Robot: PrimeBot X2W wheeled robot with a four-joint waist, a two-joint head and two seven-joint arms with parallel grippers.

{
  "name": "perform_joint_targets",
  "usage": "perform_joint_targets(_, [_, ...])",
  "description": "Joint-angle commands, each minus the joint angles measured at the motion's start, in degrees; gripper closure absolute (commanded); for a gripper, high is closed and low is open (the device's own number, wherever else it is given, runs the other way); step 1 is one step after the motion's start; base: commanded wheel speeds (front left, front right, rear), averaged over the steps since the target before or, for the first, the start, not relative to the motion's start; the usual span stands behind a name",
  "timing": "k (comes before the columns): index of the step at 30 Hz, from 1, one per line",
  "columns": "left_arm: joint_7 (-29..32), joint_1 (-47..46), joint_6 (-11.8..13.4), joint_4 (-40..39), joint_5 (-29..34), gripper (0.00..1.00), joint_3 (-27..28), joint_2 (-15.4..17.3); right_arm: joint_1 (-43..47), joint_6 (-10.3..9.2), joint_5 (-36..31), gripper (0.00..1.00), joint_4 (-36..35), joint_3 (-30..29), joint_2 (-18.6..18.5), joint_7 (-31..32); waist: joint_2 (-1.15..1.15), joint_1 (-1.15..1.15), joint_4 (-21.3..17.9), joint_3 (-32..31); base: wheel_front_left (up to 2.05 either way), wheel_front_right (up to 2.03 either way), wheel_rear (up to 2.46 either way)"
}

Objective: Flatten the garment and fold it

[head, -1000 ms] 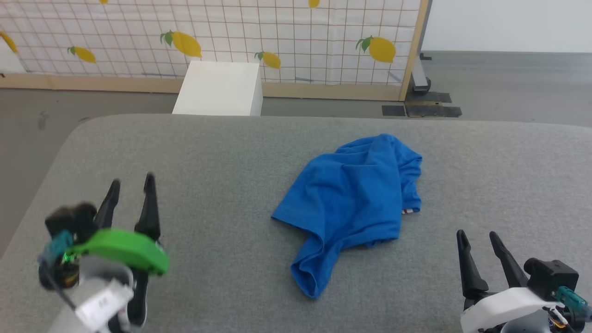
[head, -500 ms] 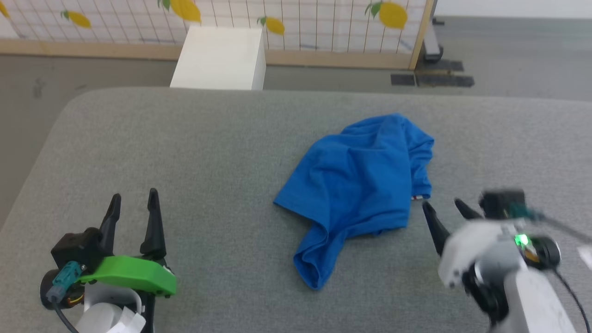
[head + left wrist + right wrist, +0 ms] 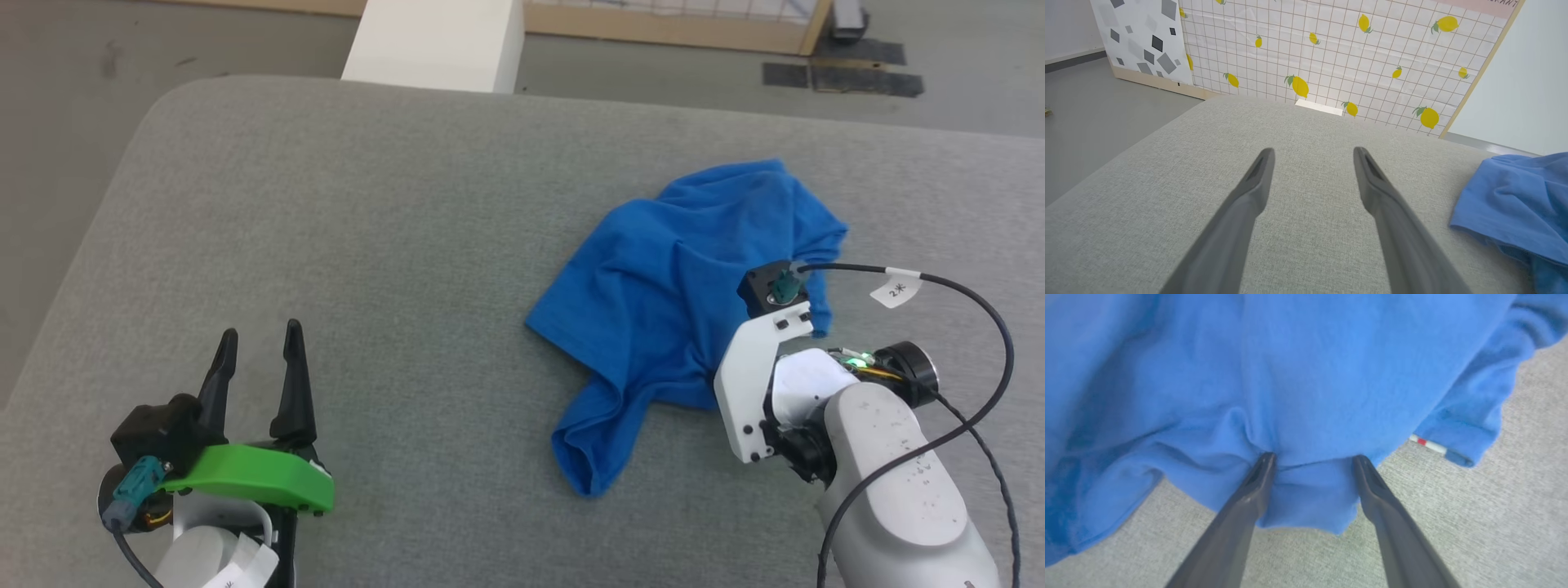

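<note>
The right gripper has its 2 dark fingers spread, with a flap of the garment between the tips and nothing pinched. The garment lies crumpled at centre-right of the head view on the grey woven surface. It looks like light, limp jersey, likely to drape and bunch. A hem edge near the red-and-white trim seems the best hold. The left gripper, at lower left, is spread and well apart from the garment.

Left claw: dark tapered fingers, green cover. Right arm: white, speckled, with a tagged black cable.
</note>
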Motion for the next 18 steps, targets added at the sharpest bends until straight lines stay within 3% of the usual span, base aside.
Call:
perform_joint_targets(1, [-0.3, -1.0, -0.6, 0.3, 0.9, 0.0, 0.5, -0.4, -0.2, -0.09, 0.3, 0.0, 0.9, 0.4, 0.0, 0.9, 0.0, 0.0, 1.2, 1.1, 0.0, 0.0, 0.0])
perform_joint_targets(2, [-0.3, -1.1, -0.9, 0.5, 1.1, 0.0, 0.7, -0.6, -0.1, -0.09, 0.7, 0.0, 1.2, 0.6, 0.0, 1.2, 0.0, 0.0, 1.3, 1.1, 0.0, 0.0, 0.0])
perform_joint_targets(3, [-0.3, -1.1, -1.0, 0.6, 1.3, 0.0, 1.0, -0.8, 0.0, -0.09, 1.0, 0.59, 1.3, 0.7, 0.0, 1.4, 0.0, 0.0, 1.3, 1.1, 0.0, 0.0, 0.0])
perform_joint_targets(4, [-0.3, -1.1, -1.2, 0.8, 1.5, 0.0, 1.3, -1.0, 0.0, -0.09, 1.5, 0.9, 1.2, 0.8, 0.0, 1.1, 0.0, 0.0, 1.2, 1.1, 0.0, 0.0, 0.0])
perform_joint_targets(5, [-0.3, -1.1, -1.3, 0.9, 1.7, 0.0, 1.7, -1.2, 0.0, -0.09, 1.9, 1.0, 1.0, 1.0, 0.0, 0.5, 0.0, 0.0, 1.0, 1.0, 0.0, 0.0, 0.0])
perform_joint_targets(8, [-0.3, -0.9, -1.8, 1.1, 2.2, 0.0, 2.4, -1.6, 0.1, -0.09, 3.7, 1.0, -0.5, 0.5, 0.0, -2.2, 0.0, 0.0, 0.3, 0.5, 0.0, 0.0, 0.0])
perform_joint_targets(11, [-0.3, -0.6, -2.6, 1.4, 2.9, 0.0, 2.7, -2.3, 4.7, -0.09, 6.0, 1.0, -8.3, -3.8, -0.7, -5.4, 0.0, 0.0, -0.7, -1.2, 0.0, 0.0, 0.0])
perform_joint_targets(18, [-0.3, 0.3, -3.0, 1.7, 3.3, 0.0, 2.8, -2.6, 21.0, -0.09, 5.4, 1.0, -22.2, -16.1, -2.3, 0.3, 0.0, 0.0, -2.6, -2.7, 0.0, 0.0, 0.0])
